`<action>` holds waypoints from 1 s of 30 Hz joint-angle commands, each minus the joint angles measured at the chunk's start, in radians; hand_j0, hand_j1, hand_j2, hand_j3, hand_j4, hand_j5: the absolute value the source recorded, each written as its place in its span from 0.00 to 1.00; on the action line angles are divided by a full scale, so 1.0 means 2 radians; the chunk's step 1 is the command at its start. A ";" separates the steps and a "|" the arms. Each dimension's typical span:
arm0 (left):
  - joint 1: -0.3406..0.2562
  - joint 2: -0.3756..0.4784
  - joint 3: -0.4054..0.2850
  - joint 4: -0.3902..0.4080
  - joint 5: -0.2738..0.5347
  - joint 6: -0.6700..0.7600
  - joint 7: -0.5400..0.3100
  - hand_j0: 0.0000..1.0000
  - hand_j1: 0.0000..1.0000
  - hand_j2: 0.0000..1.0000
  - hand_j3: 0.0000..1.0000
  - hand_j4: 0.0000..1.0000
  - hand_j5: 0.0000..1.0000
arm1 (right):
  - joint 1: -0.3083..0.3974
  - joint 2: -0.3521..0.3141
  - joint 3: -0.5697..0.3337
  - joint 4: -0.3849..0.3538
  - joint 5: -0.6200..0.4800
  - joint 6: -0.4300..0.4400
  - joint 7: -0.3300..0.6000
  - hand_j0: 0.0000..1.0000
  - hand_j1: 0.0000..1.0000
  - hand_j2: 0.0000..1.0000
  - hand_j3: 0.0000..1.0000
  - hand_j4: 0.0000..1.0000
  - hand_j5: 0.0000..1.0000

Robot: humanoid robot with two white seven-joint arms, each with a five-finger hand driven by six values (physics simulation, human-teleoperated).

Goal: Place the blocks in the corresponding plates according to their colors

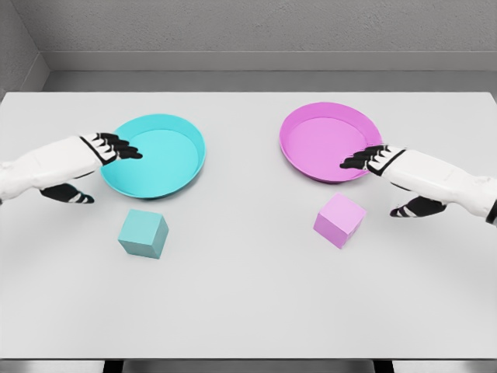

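Cyan plate (159, 155), cyan block (143, 233); pink plate (330, 141), pink block (339, 220); light grey table (248, 303); white arms, black fingers (124, 146).

A plain white tabletop (248, 295) carries four things. A cyan plate (159, 155) sits left of centre toward the far edge, with a cyan block (144, 233) just nearer the front edge. A pink plate (326, 141) sits right of centre toward the far edge, a pink block (339, 220) in front of it.
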 commanded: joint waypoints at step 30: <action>0.031 0.009 -0.031 -0.120 -0.127 0.001 -0.012 1.00 1.00 1.00 1.00 1.00 1.00 | -0.104 0.048 0.110 0.001 -0.001 0.019 0.107 1.00 1.00 1.00 1.00 1.00 1.00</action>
